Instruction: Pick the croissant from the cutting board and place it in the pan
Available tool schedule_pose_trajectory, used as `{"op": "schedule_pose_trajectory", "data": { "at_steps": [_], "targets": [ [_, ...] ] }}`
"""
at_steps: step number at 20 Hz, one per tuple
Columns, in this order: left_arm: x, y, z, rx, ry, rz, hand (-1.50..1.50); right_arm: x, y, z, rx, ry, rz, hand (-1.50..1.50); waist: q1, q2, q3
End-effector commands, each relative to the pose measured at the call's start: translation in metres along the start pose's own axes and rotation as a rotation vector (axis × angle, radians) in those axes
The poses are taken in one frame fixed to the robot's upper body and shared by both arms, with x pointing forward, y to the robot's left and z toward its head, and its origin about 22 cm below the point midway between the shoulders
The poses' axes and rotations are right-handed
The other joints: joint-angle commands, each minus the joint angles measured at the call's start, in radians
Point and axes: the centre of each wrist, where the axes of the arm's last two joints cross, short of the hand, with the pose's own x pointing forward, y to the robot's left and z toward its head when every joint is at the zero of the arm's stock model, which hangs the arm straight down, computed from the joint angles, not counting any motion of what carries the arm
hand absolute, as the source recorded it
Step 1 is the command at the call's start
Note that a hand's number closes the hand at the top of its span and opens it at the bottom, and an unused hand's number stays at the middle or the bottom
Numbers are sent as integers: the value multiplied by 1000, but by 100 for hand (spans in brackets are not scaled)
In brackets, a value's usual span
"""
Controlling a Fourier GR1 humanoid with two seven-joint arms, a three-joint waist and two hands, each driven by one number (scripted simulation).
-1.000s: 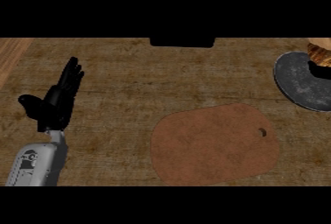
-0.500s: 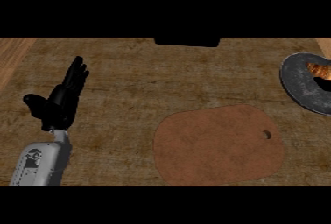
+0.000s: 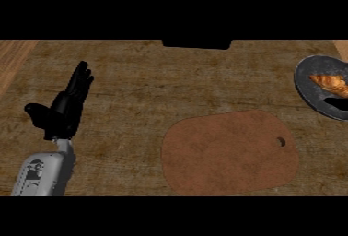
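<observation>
The golden croissant point(image 3: 329, 82) lies inside the dark grey pan point(image 3: 307, 90) at the right edge of the head view. Just below the croissant a black shape at the edge looks like part of my right hand point(image 3: 339, 103); too little of it shows to judge its state. The brown cutting board point(image 3: 229, 154), rounded and with a small hole near its right side, lies bare on the counter in the lower middle. My left hand point(image 3: 62, 112) rests open at the left, fingers pointing up, far from the board and the pan.
The wooden counter point(image 3: 176, 83) fills the view. A black object point(image 3: 197, 44) sits at its far edge, top centre. A lighter wood strip point(image 3: 12, 57) shows at the upper left corner.
The croissant has come down from above the pan's far rim into the pan. The left hand has stayed where it was.
</observation>
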Motion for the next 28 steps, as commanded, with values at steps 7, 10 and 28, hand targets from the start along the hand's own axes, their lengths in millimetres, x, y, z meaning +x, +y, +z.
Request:
{"op": "schedule_pose_trajectory", "data": {
  "at_steps": [7,10,28],
  "targets": [
    [4,16,-1,31,32,-17,0,-22,-12,4,-156,-120,-340,-150,-39,-21,-5],
    [-11,21,9,61,39,-20,0,-53,-10,18,-49,-128,-456,-150,-64,-33,-8],
    [-5,30,16,99,68,-20,0,-83,-53,74,80,-242,-490,-150,-108,-49,-16]
  ]
}}
